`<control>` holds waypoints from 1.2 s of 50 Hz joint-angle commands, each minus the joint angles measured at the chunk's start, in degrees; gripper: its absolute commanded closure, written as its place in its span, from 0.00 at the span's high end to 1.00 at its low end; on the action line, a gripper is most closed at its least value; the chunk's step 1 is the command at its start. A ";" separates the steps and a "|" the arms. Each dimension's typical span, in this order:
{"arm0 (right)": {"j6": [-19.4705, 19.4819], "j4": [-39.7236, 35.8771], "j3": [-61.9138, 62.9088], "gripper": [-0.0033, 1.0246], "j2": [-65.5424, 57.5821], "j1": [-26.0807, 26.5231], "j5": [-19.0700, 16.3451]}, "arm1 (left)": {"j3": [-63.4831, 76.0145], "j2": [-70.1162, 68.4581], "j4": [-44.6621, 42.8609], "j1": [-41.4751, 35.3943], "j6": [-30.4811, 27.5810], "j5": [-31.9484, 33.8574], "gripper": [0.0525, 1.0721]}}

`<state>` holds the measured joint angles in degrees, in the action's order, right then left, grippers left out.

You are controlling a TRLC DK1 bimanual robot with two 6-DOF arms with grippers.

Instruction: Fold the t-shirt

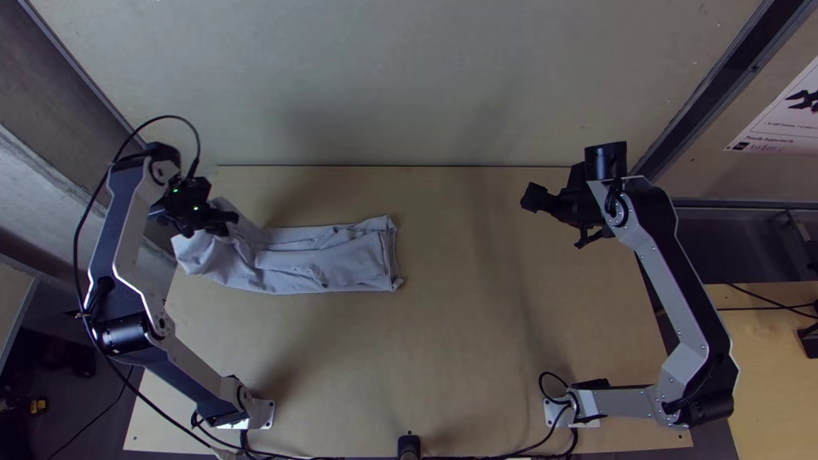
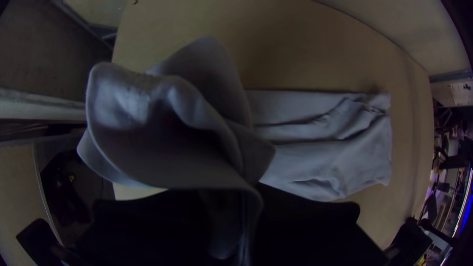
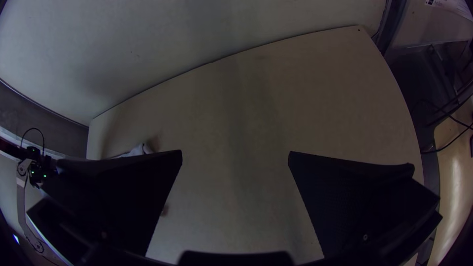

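Near the far left corner of the light wooden worktop (image 1: 460,341), the black left gripper (image 1: 228,223) pinches the bunched end of a pale grey cloth t-shirt (image 1: 341,266) folded into a strip; the black right gripper (image 1: 555,221) gapes wide, empty.

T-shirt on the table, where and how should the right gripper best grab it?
Probably the far edge of the t-shirt, coming from the right gripper's side: that end lies flat on the table, edge exposed, while the left gripper holds the other end raised.

T-shirt (image 1: 341,260) partly behind left claw (image 1: 215,225)
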<state>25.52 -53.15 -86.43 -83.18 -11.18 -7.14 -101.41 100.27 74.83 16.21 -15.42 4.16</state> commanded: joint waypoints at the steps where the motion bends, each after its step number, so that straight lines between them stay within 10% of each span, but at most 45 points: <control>1: 0.67 -0.03 1.79 0.96 1.61 0.63 0.54 | -2.48 -1.48 2.60 -4.43 4.26 -0.38 0.03; 46: -1.35 0.06 5.84 0.96 3.81 4.41 0.54 | -12.33 13.73 5.33 -36.77 25.88 -2.05 0.04; 53: -1.52 0.06 6.45 0.96 4.08 4.85 0.54 | -15.93 16.98 6.47 -38.53 27.64 -1.18 0.39; 60: -2.05 0.15 7.77 0.96 4.43 5.47 0.54 | -19.80 20.32 8.32 -41.08 29.57 -0.30 0.95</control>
<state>24.53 -53.12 -80.58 -80.38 -6.50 -6.85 -117.40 118.52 80.73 -23.29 11.62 2.87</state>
